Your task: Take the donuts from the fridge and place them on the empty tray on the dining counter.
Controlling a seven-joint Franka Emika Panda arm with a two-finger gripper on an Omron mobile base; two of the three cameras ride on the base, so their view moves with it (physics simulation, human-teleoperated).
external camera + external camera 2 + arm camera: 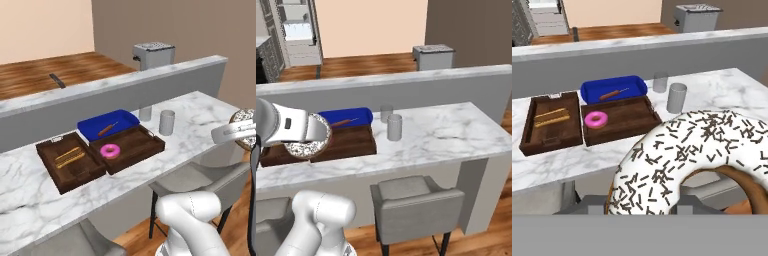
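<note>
Arm is reaching out level, short of the dining counter (190, 125). Gripper (308, 142) is clamped on the speckled donut (687, 160), holding it near the counter's near edge. Pink donut (110, 150) is lying farther off in the empty tray (145, 145), well apart from the gripper.

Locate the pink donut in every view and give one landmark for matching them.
Left base view: pink donut just left of centre, in the wide tray.
Right base view: cannot make it out.
Hand view: upper left, same tray.
Shared landmark: blue tray behind it.
</note>
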